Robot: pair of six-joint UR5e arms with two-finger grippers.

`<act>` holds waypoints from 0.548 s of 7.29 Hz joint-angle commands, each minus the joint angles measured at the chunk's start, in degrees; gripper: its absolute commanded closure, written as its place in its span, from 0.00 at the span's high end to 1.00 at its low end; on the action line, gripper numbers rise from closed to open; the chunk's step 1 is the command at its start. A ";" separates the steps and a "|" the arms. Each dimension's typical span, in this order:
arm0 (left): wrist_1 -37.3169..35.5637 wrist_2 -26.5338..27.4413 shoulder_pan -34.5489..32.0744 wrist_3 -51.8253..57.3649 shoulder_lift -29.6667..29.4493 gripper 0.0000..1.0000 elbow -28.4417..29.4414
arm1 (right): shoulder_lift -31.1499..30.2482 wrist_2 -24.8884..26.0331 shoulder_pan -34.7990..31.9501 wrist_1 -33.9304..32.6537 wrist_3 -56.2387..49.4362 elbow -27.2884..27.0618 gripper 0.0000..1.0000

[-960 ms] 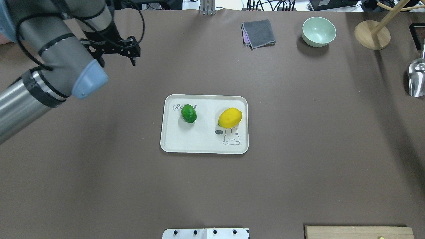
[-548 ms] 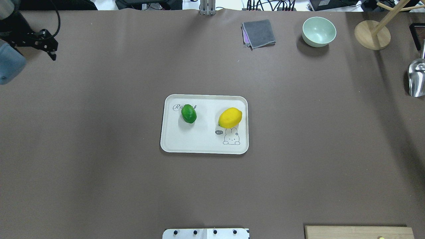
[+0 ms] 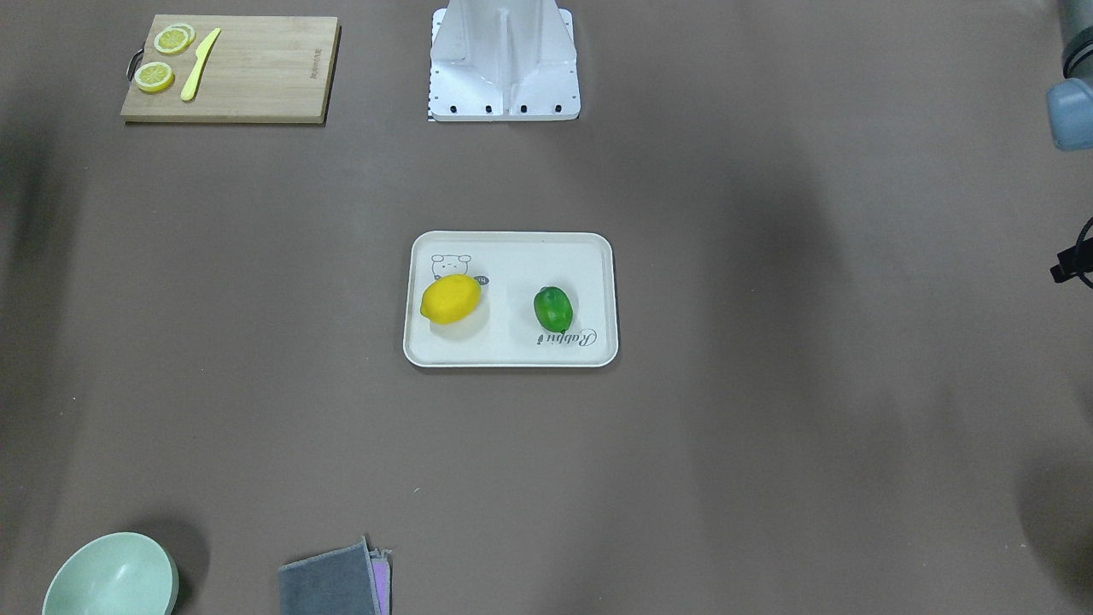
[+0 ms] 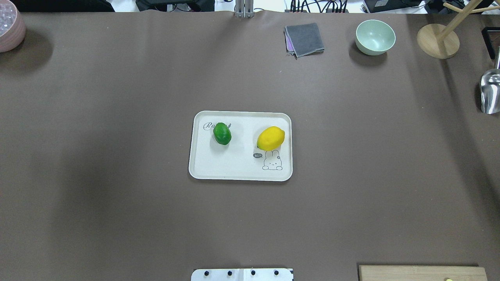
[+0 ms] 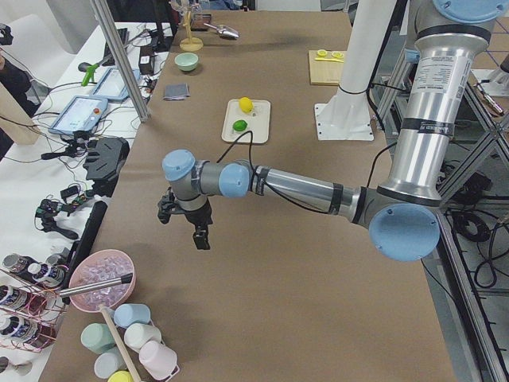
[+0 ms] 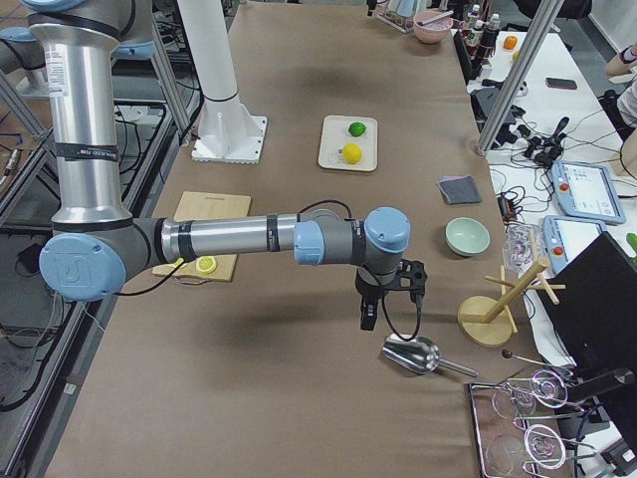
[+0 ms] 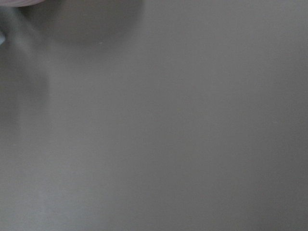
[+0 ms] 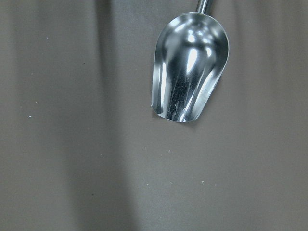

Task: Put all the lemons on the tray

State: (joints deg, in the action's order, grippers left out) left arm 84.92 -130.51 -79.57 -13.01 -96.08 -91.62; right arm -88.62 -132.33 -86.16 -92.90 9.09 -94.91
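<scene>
**Both lemons lying on the tray**

I am seeing the bright yellow oval lemon (image 4: 270, 138) and the glossy green oval lemon (image 4: 222, 133) lying apart on the cream-white rectangular tray (image 4: 240, 171). Both grippers are hanging over the brown desk (image 4: 117, 214), well apart from the tray. The left gripper (image 5: 186, 228) is at one end and the right gripper (image 6: 388, 301) is at the other. I cannot tell whether either is spread or pressed together.

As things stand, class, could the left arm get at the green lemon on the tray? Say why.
Probably yes. The green lemon lies on the tray apart from the yellow lemon, nothing over it; only bare table separates it from the left tool.
</scene>
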 commanded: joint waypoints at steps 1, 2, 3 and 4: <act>9.97 -1.15 -1.37 1.32 9.56 0.98 0.30 | 0.03 0.06 -0.06 0.00 -0.39 0.16 1.00; 9.48 -1.06 -2.33 1.32 9.85 0.98 0.47 | 0.20 0.06 -0.06 0.00 -0.39 0.16 1.00; 9.30 -1.15 -4.17 1.49 9.86 0.98 1.08 | 0.29 0.06 -0.06 0.00 -0.39 0.16 1.00; 9.21 -1.15 -6.19 3.23 9.86 0.98 2.92 | 0.21 0.06 -0.06 0.00 -0.56 0.34 1.00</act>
State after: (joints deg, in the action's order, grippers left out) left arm 94.07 -131.61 -83.45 -11.20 -86.50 -90.36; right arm -88.41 -132.27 -86.22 -92.90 8.67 -94.70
